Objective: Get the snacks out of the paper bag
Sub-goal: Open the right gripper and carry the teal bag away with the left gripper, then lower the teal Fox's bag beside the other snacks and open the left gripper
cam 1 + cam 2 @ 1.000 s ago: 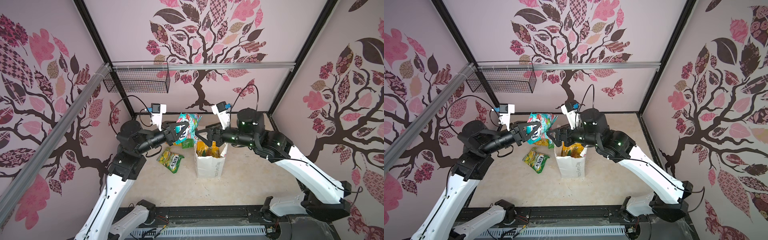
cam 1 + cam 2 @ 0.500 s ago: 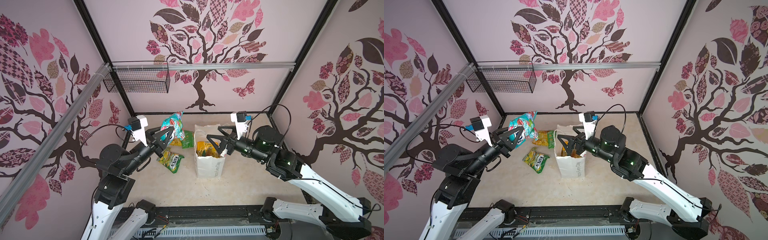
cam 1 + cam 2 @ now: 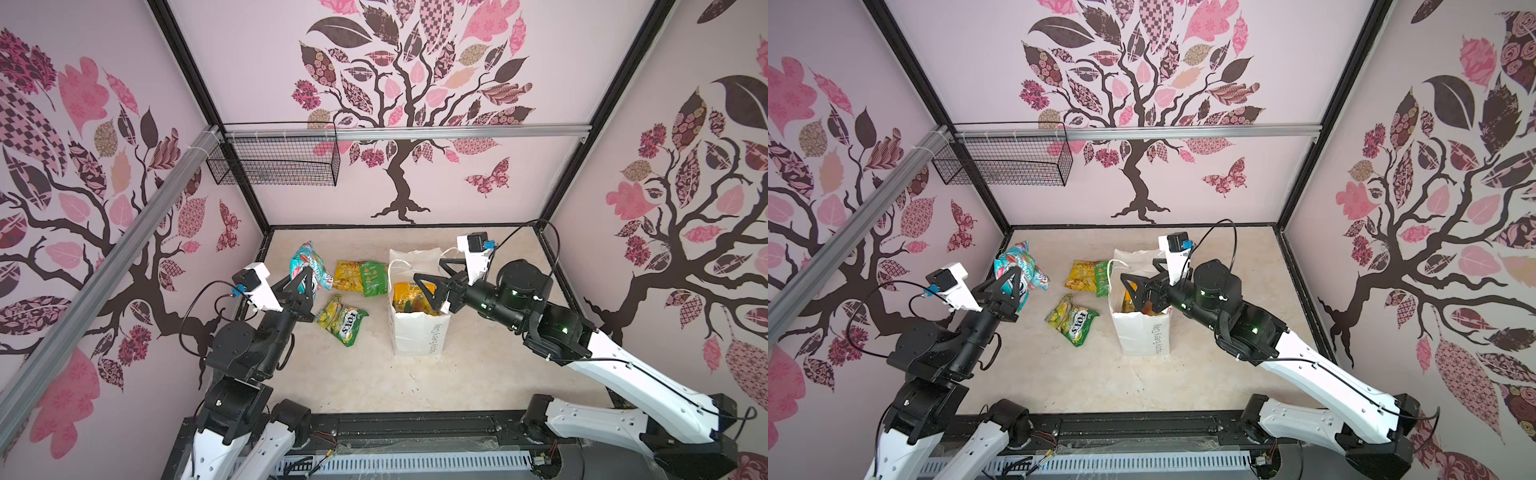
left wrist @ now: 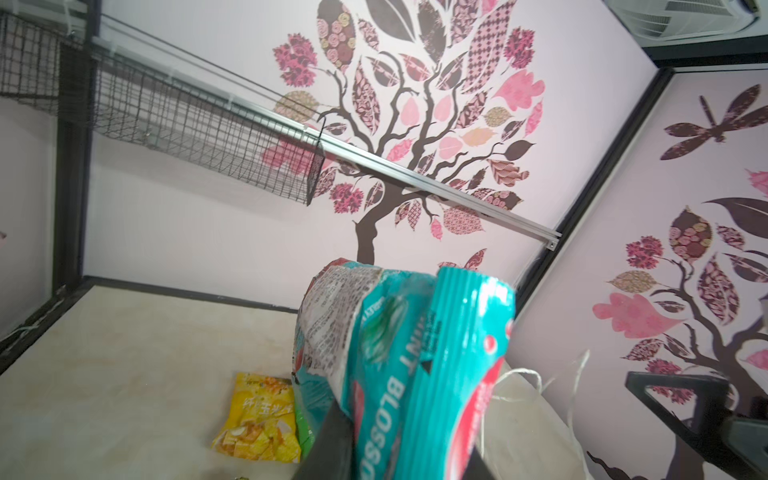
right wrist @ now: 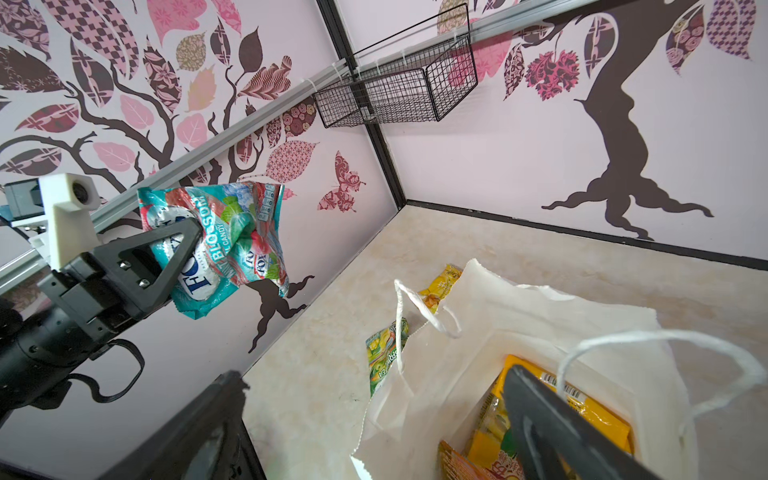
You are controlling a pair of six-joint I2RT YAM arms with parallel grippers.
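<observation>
The white paper bag [image 3: 419,332] [image 3: 1146,336] stands upright mid-table, mouth open, with a yellow-orange packet [image 5: 582,411] and an orange one [image 5: 457,461] inside. My left gripper [image 3: 305,286] [image 3: 1013,286] is shut on the teal-red FOX'S packet [image 3: 309,266] [image 4: 407,353] [image 5: 232,241], held in the air left of the bag. On the table lie a yellow packet [image 3: 348,274], a green packet [image 3: 372,277] and a green-yellow FOX'S packet [image 3: 343,318]. My right gripper [image 3: 436,280] [image 5: 374,428] hangs open over the bag's mouth, holding nothing.
A black wire basket [image 3: 274,160] hangs on the back wall rail at the left, high above the table. Black frame posts and patterned walls close in the beige table [image 3: 353,374] on three sides. The arms' bases sit along the near edge.
My left gripper has carried the teal-red packet leftward, away from the bag. My right gripper has drawn back a little to the right and opened wider over the bag's mouth.
</observation>
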